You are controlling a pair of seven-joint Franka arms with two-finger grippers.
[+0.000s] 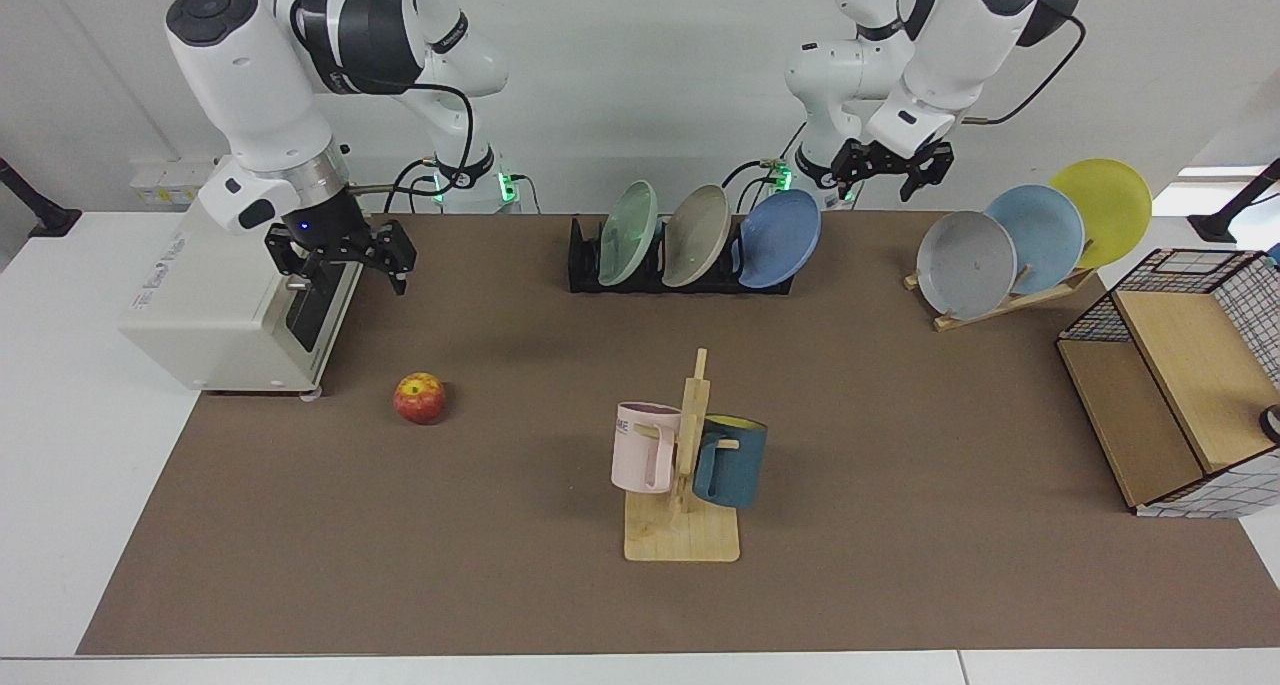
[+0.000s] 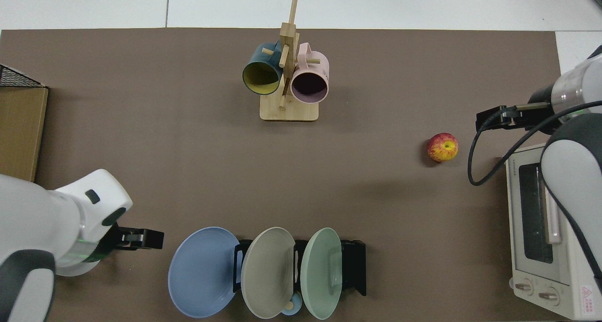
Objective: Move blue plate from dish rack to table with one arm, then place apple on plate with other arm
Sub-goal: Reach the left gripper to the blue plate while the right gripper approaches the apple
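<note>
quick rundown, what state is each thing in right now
blue plate: upright in the dish rack, end slot, not yet gripped
apple: lying on the table, untouched
left hand: open, empty, above and beside the blue plate
right hand: open, empty, in front of the toaster oven
toaster oven: door shut
mugs: hanging on the wooden stand

left gripper (image 1: 891, 172): open air toward blue plate (image 1: 781, 237) | right gripper (image 1: 342, 259): toaster oven (image 1: 235, 300) beside, clear mat around apple (image 1: 420, 397)
</note>
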